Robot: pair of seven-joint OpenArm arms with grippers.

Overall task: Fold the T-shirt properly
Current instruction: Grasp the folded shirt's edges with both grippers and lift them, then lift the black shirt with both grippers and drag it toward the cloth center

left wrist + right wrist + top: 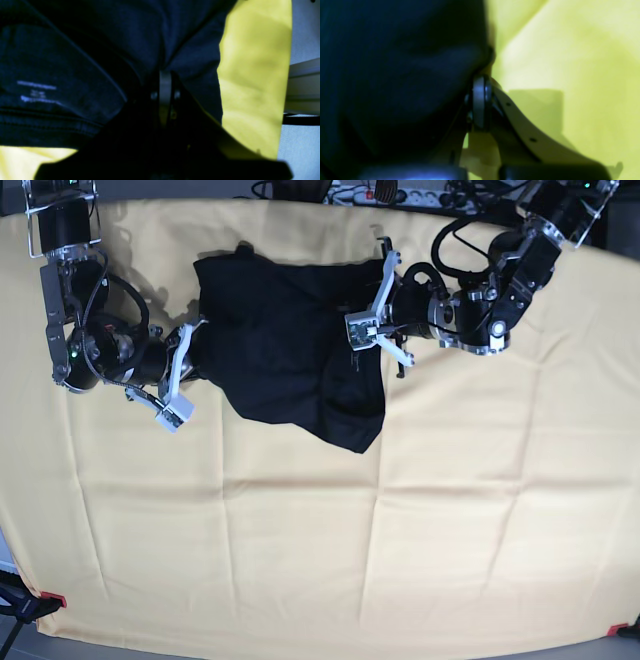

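Dark navy cloth T-shirt [290,345] with small light print bunched up between both grippers, on pale yellow cloth [330,550] covering table. Left gripper [362,332] clenched on shirt's edge on its side, fabric pinched right at closed tips. Right gripper [190,360] same deal at opposite edge, jaws clamped on dark fabric. Shirt rumpled, one flap trailing toward camera.
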